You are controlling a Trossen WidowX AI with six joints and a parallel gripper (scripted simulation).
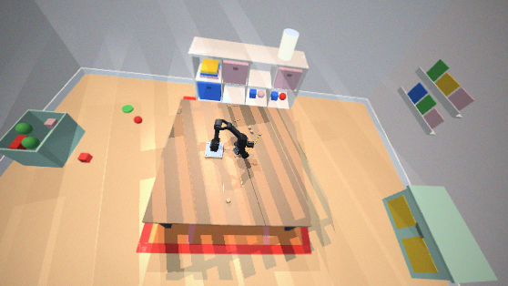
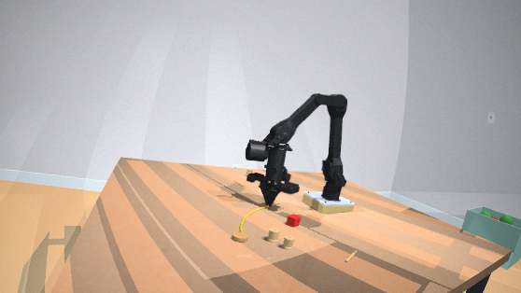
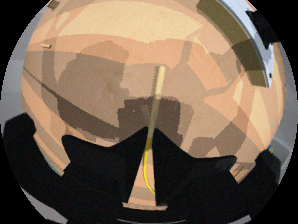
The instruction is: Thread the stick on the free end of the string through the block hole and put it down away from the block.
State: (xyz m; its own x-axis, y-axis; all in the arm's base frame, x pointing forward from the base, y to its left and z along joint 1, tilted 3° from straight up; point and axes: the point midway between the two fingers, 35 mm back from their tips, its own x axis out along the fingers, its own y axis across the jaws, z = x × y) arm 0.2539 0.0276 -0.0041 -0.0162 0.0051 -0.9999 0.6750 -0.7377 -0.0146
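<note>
My gripper [image 2: 270, 205] [image 3: 150, 131] points down, with its fingertips low at the table. It is shut on the thin wooden stick [image 3: 160, 80], at the end where the yellow string [image 3: 146, 170] [image 2: 247, 216] joins it. The stick's pale free end reaches out beyond the fingertips in the wrist view. The string curves to the round wooden button [image 2: 240, 237] [image 1: 259, 135] on the table. A small wooden piece [image 1: 228, 200] [image 2: 249, 173] stands far from the gripper and may be the block; no hole can be made out.
A red cube [image 2: 293, 220] lies close to the gripper. Two small wooden cylinders [image 2: 274, 235] [image 2: 288, 243] stand near the button. A loose stick [image 2: 351, 256] lies farther off, and another small stick [image 3: 46, 46] shows in the wrist view. The arm's base [image 1: 214, 150] is beside the gripper.
</note>
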